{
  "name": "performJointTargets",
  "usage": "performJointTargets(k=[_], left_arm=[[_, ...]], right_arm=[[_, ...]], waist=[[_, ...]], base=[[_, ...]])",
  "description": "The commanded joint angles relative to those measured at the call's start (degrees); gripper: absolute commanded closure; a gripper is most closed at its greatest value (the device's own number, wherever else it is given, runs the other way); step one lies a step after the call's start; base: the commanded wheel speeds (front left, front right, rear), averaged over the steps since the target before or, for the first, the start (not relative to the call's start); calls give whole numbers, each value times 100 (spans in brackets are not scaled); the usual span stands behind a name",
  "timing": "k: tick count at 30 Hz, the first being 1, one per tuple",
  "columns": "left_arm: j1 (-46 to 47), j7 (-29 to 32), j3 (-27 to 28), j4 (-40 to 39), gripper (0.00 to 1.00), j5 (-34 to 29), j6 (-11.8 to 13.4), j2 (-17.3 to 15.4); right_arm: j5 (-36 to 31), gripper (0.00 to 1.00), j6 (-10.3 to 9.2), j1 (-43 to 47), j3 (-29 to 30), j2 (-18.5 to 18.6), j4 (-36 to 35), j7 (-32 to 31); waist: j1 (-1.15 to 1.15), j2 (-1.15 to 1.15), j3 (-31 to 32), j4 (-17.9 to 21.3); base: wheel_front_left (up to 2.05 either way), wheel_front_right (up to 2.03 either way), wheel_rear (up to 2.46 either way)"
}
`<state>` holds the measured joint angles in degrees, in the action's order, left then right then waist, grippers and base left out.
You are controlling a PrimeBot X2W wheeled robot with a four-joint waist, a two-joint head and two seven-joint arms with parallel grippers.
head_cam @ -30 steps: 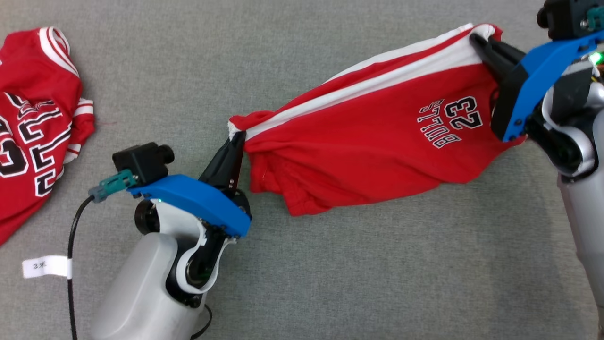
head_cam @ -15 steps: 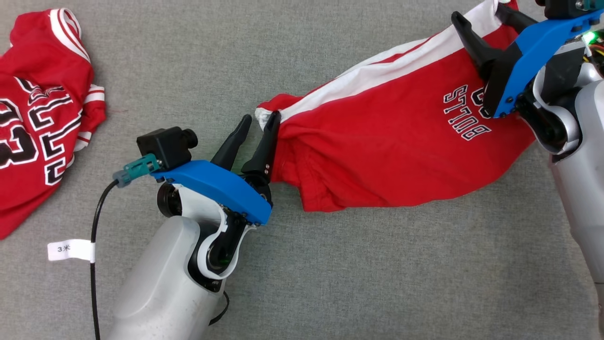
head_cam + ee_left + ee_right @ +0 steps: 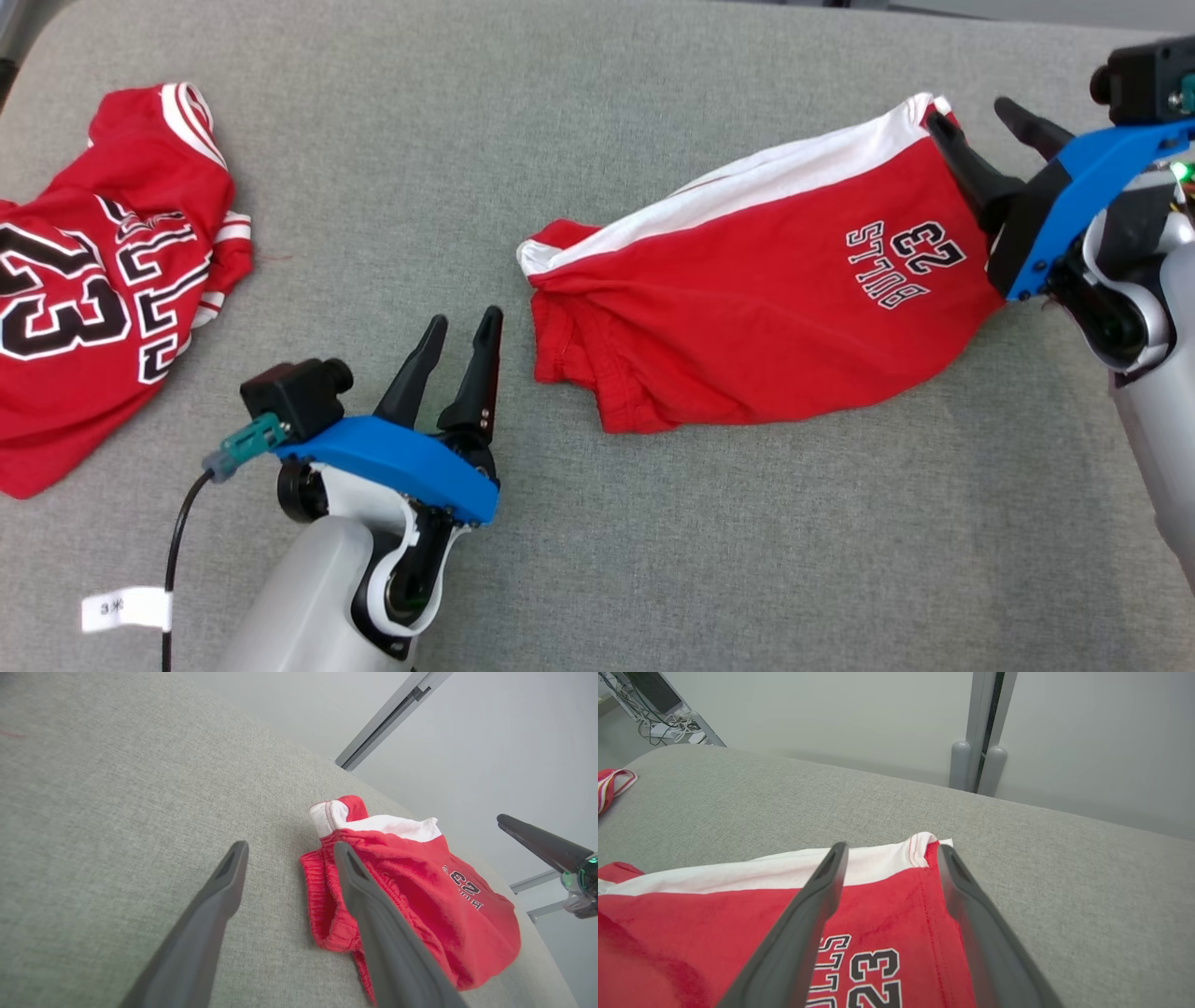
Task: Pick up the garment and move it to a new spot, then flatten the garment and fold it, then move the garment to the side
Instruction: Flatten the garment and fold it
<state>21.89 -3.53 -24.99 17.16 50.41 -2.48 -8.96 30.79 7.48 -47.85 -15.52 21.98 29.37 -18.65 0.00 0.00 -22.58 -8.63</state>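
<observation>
Garment: the red shorts (image 3: 747, 317), with a white side stripe and a "23" print, are laid crumpled on the grey padded surface (image 3: 653, 560), right of centre in the head view.
Left gripper: the left gripper (image 3: 464, 319) is seen with its fingers spread apart and nothing between them. It is placed just beside the shorts' left end, clear of the cloth.
Right gripper: the right gripper (image 3: 969, 112) is likewise spread wide at the shorts' far right corner (whether a fingertip brushes the fabric cannot be told). Nothing is clamped.
Other garment: a red jersey (image 3: 103, 280) is seen bunched at the surface's left side, well apart from the shorts.
Cable: a white tag (image 3: 126, 611) is wrapped on the black lead beside the left arm.
</observation>
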Motion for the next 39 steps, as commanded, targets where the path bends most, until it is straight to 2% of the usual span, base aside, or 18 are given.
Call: performJointTargets(k=[1,6,10,16,21,26,30,32,39], left_arm=[[-100,-141,40,61,0,-54,32,-50],[-170,-634,45,137,0,-338,40,-119],[62,-1077,28,259,0,-986,129,-188],[331,-1169,264,107,0,-2244,181,-109],[194,-1171,478,-115,0,-2889,-43,101],[75,-1173,699,-211,0,-3202,-245,261],[53,-1173,866,-227,0,-3340,-333,332],[20,-1173,926,-218,0,-3388,-363,357],[-118,-1174,1093,-88,0,-3519,-447,390]], right_arm=[[33,0,3,175,76,55,55,18],[-23,0,3,395,220,50,175,2],[-157,0,3,516,457,-15,304,-134],[-522,0,3,381,966,-219,630,-256],[-837,0,2,254,1289,-326,911,-263],[-1352,0,3,114,1785,-429,1301,-215],[-1503,0,8,176,1823,-655,1503,-515],[-1524,100,9,224,1764,-740,1497,-590],[-1254,100,3,456,1735,-711,1039,-236]], waist=[[0,0,130,39],[0,0,286,6],[0,0,298,-73],[0,0,92,-207],[0,0,-89,-325],[0,0,-178,-455],[0,0,-171,-509],[0,0,-149,-511],[0,0,86,-322]], base=[[0,0,0],[0,0,0],[0,0,0],[0,0,0],[0,0,0],[0,0,0],[0,0,0],[0,0,0],[0,0,0]])
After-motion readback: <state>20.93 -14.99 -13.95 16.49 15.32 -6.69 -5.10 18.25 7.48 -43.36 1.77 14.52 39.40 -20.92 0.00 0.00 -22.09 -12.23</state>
